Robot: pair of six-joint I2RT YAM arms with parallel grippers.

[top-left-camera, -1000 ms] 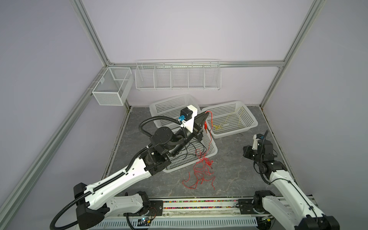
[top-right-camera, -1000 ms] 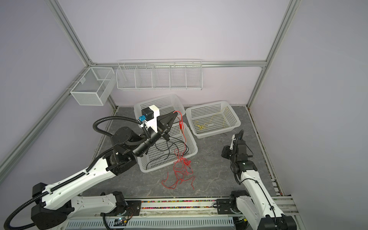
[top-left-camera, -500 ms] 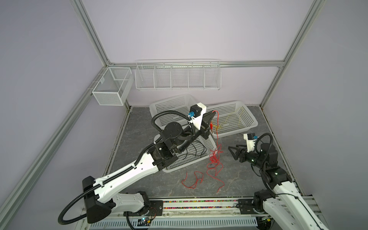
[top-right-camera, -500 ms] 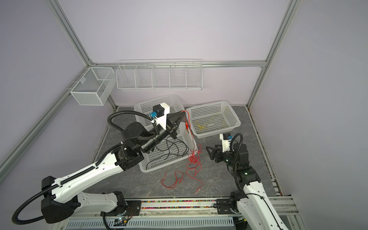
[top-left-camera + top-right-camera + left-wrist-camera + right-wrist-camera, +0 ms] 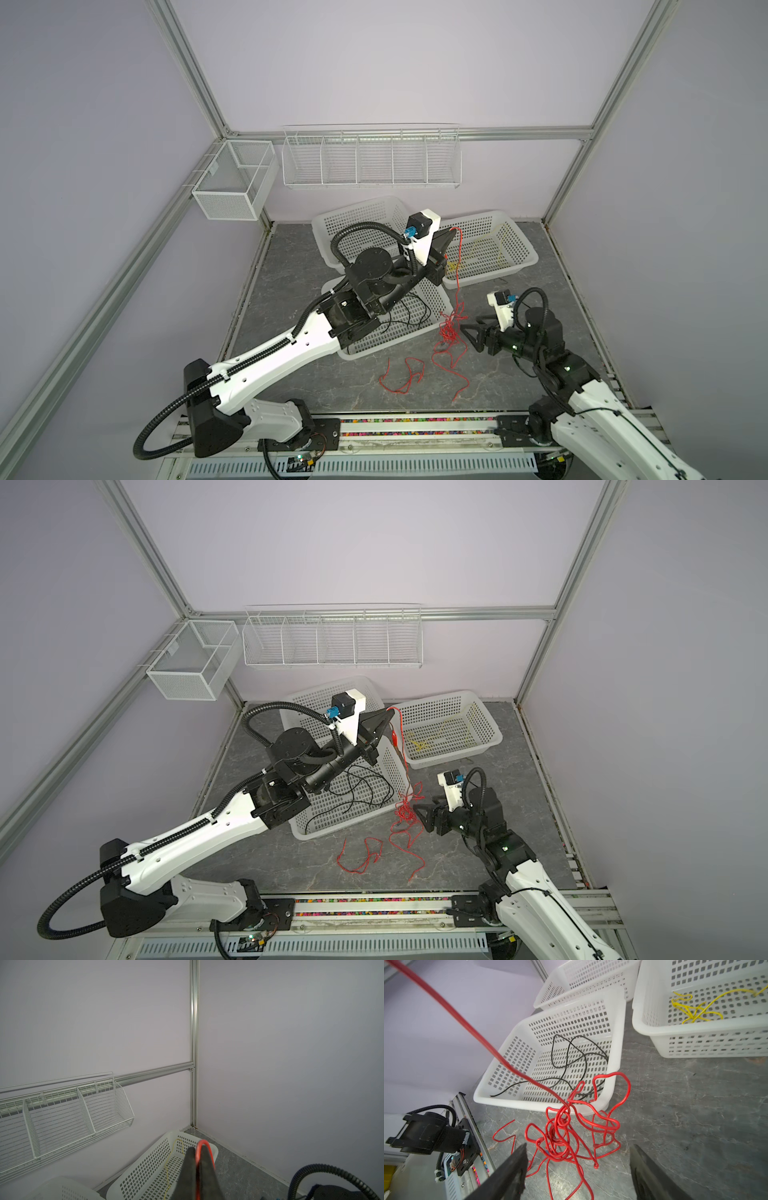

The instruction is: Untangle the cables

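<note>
Right gripper (image 5: 578,1148) is standing released, jaws wide, just beside the red cables (image 5: 560,1132) bunching on the floor (image 5: 695,1105). Black cables (image 5: 571,1057) are lying in the near basket (image 5: 616,1043). Left gripper (image 5: 388,715) is clenching one of the red cables aloft. Yellow cables (image 5: 695,1009) are lying in the far basket (image 5: 654,1028).

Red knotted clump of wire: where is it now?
In a top view the red wire clump is right of centre, beside the near corner of the white perforated plastic basket holding black wires, facing the open right gripper.
</note>
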